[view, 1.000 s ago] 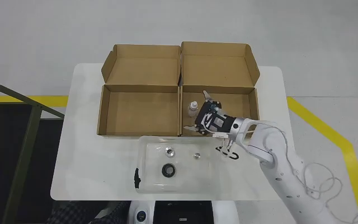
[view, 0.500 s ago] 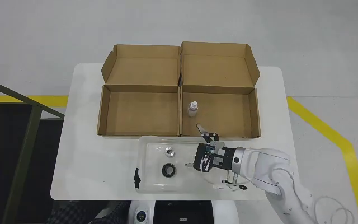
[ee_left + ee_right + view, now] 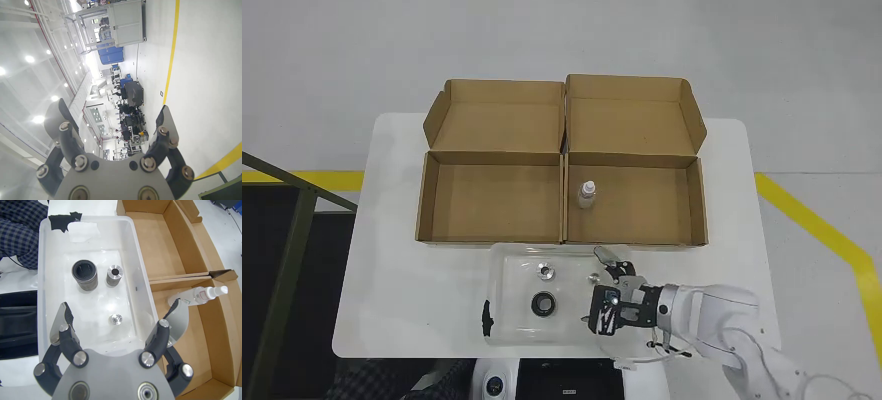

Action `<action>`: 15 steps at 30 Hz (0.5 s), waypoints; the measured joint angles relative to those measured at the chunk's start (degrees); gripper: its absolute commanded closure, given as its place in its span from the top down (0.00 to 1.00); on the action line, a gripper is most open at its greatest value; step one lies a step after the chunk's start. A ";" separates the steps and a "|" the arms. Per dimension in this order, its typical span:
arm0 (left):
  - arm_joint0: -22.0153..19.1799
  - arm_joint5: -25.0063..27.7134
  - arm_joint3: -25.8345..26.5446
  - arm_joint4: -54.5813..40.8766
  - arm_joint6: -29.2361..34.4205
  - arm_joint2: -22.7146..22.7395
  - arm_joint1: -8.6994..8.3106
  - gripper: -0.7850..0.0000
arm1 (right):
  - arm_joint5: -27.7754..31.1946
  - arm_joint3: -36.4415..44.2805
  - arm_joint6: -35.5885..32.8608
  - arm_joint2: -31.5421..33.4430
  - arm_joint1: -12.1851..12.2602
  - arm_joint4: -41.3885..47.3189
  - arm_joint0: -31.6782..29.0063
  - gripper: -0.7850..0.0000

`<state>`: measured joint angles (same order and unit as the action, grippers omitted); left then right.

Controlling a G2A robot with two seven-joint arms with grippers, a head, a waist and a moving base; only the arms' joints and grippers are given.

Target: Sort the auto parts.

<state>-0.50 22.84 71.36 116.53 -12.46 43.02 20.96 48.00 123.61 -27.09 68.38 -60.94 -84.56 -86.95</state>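
A clear plastic bin (image 3: pixel 510 258) at the table's near edge holds three parts. They are a black ringed bearing (image 3: pixel 543 304), a metal cylinder (image 3: pixel 544 269) and a small silver piece (image 3: pixel 593 277). My right gripper (image 3: pixel 594 289) hangs open over the bin's right end with nothing between its fingers. In the right wrist view, the gripper (image 3: pixel 120 305) has the silver piece (image 3: pixel 115 319) just ahead of it. The bearing (image 3: pixel 84 275) and cylinder (image 3: pixel 114 275) stand farther along. A white spray bottle (image 3: pixel 587 192) stands in the right cardboard box (image 3: pixel 652 205). My left gripper (image 3: pixel 112 106) is open, facing the room.
Two open cardboard boxes stand side by side behind the bin; the left box (image 3: pixel 492 200) has nothing in it. Black tape (image 3: pixel 485 318) marks the bin's left end. The spray bottle (image 3: pixel 198 294) rises just beyond one right fingertip (image 3: pixel 176 306). Bare table lies right of the boxes.
My right gripper has pulled back from beside the spray bottle in the right box to above the bin's right end, staying open. The bottle has not moved.
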 measured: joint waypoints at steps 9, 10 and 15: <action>0.00 0.00 0.00 0.00 0.00 0.00 0.00 1.00 | -0.38 -1.11 -2.48 -2.02 0.20 -2.22 0.32 1.00; 0.00 0.00 0.00 0.00 0.00 0.00 0.00 1.00 | -0.55 -1.18 -2.91 -2.21 0.20 -2.36 0.43 1.00; 0.00 0.00 0.00 0.00 0.00 0.00 0.00 1.00 | -1.77 -1.36 -5.59 -3.37 0.18 -3.40 1.05 1.00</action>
<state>-0.50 22.84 71.36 116.53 -12.46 43.02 20.96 46.23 122.26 -32.68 65.01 -60.76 -87.97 -85.90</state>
